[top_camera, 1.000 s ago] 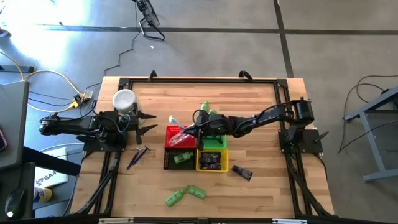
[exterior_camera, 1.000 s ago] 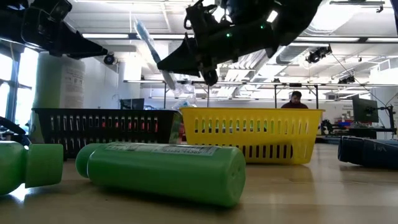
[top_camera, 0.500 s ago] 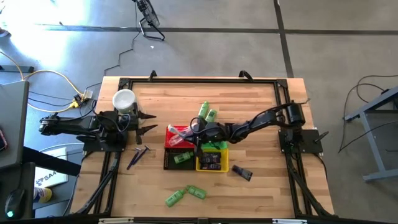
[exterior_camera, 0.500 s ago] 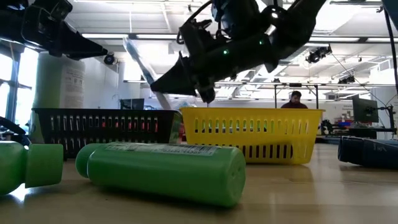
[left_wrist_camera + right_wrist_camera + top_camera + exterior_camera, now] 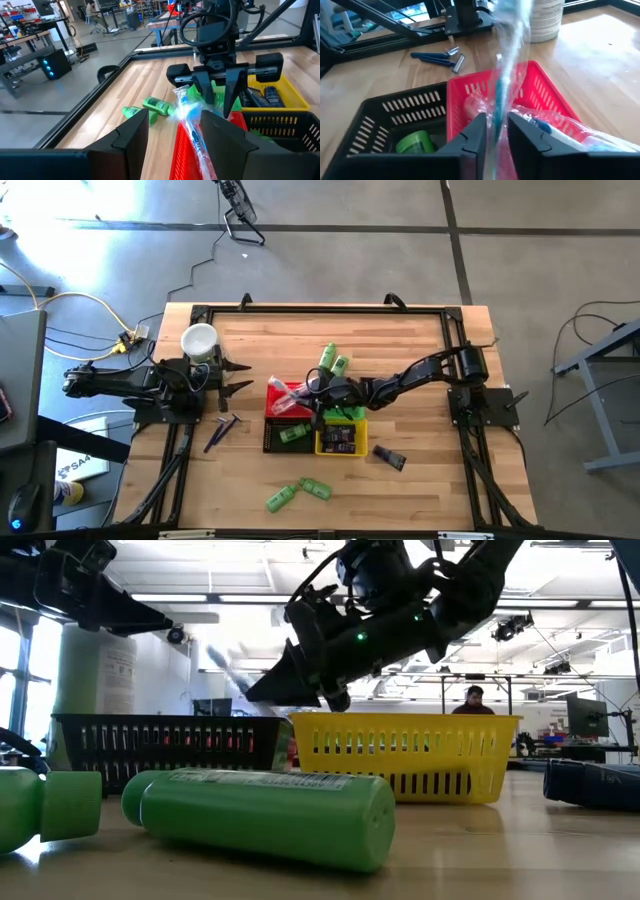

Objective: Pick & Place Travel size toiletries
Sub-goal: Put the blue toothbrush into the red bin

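Red basket (image 5: 283,402), mid-bench: right pincer (image 5: 312,392) poised above it, fingers parted narrowly around a clear-wrapped toothbrush (image 5: 504,75) standing tilted into the basket; whether they grip it, cannot tell. Left pincer (image 5: 238,378) open, beside the white cup (image 5: 199,340), away from the basket.

A clear-wrapped toothbrush (image 5: 504,75) with a blue handle stands tilted over the red basket (image 5: 288,400), where more clear-wrapped sticks (image 5: 555,127) lie. Two green mini bottles (image 5: 333,361) lie side by side on the wood beyond the baskets, two more (image 5: 297,493) near the table's front edge. Another green bottle (image 5: 293,434) sits in the black basket (image 5: 272,442). Dark tubes (image 5: 341,437) fill the yellow basket (image 5: 340,448); one dark tube (image 5: 389,457) lies just outside it. Two blue razors (image 5: 440,57) lie on the wood near the black basket.
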You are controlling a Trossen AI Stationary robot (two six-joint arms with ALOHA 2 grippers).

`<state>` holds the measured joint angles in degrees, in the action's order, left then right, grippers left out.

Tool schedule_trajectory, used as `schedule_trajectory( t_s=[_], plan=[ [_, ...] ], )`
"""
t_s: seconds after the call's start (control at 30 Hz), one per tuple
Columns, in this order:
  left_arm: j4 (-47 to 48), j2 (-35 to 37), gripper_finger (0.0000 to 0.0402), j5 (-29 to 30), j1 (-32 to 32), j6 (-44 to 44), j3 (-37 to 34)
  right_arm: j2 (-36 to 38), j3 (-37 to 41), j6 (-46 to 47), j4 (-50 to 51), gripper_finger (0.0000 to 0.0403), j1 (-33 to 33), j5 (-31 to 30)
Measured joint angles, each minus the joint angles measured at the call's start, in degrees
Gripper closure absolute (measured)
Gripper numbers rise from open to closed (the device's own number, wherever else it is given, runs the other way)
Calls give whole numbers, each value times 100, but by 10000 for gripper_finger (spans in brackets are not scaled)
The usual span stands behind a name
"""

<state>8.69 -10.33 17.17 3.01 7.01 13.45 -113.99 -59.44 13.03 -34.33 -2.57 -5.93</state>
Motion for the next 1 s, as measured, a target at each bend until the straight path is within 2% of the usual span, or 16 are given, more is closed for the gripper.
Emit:
schedule_trajectory(
  t_s=[0.33, 0.6, 0.87, 1.0],
  plan=[
    [2, 0, 226, 0, -1, -4, 0, 0, 0, -121, -113, 279, 0, -160],
    [2, 0, 226, 0, 0, -4, 0, 133, 0, -229, -149, 275, -4, -13],
    [22, 0, 226, 0, 0, -4, -2, 228, 0, -92, 525, 275, -7, 453],
    [42, 0, 226, 0, 0, -2, -2, 375, 12, -113, 869, 275, -7, 353]
  ],
)
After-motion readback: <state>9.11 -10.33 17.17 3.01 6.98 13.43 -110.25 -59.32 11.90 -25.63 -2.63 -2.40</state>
